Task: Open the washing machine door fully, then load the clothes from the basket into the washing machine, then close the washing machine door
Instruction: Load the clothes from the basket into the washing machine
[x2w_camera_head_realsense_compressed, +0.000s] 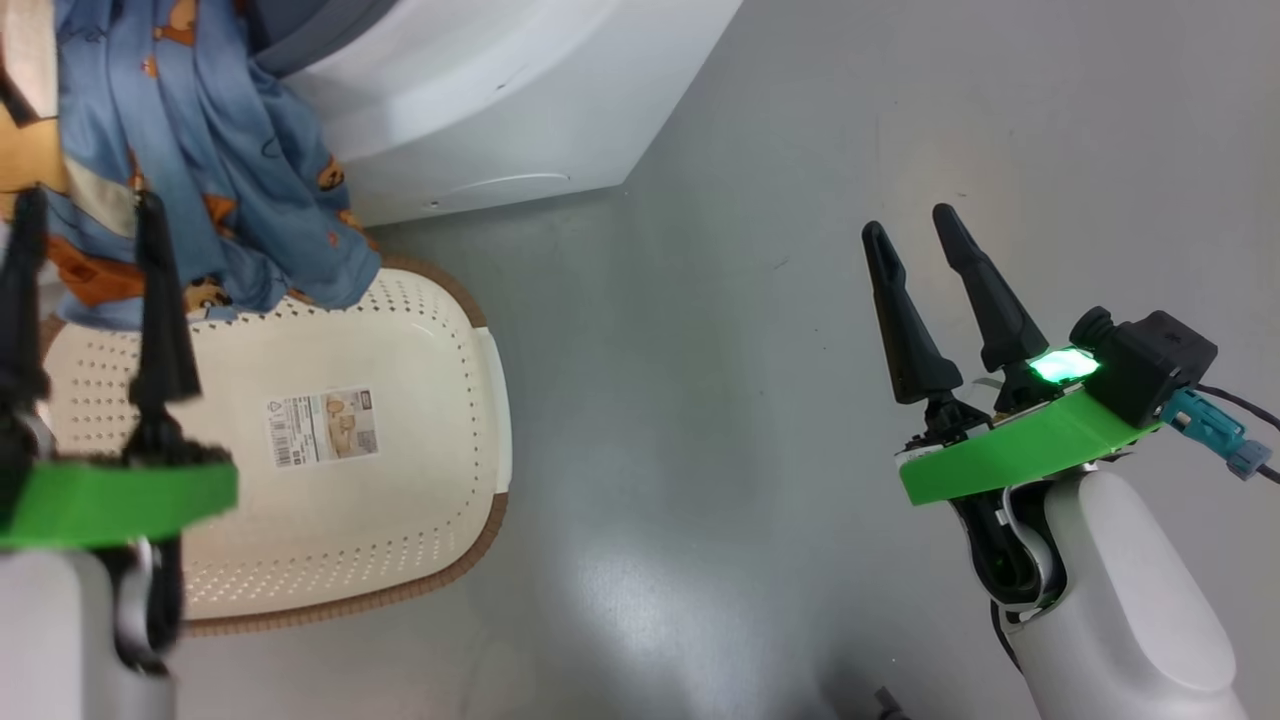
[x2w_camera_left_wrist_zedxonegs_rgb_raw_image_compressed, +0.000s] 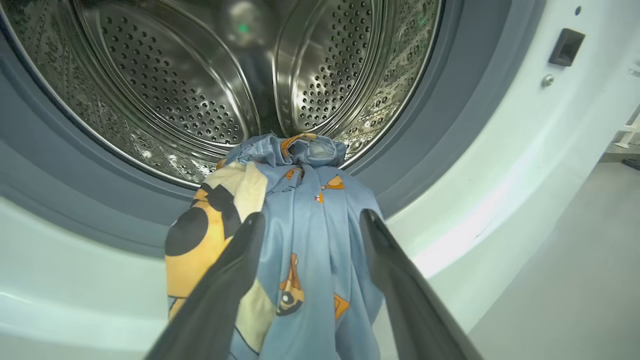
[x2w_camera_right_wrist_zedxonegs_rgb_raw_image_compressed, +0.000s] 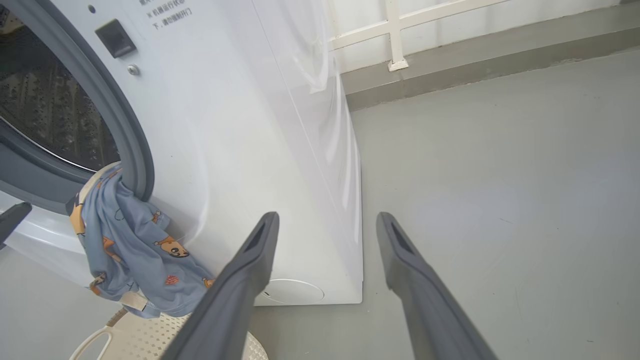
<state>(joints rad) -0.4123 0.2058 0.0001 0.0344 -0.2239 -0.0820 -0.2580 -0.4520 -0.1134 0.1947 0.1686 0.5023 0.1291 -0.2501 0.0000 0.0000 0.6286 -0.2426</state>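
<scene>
The washing machine stands open, its steel drum bare inside; its door is out of view. The light blue bear-print clothes hang from the drum's lower lip over the grey seal and down the white front to the far end of the cream basket on the floor. My left gripper is open just in front of the hanging cloth; it stands over the basket. My right gripper is open above bare floor, to the right of the machine.
The basket's base shows its label with no cloth on it. Grey floor spreads right of basket and machine. A white railing and a low kerb run behind. The door latch slot sits right of the drum.
</scene>
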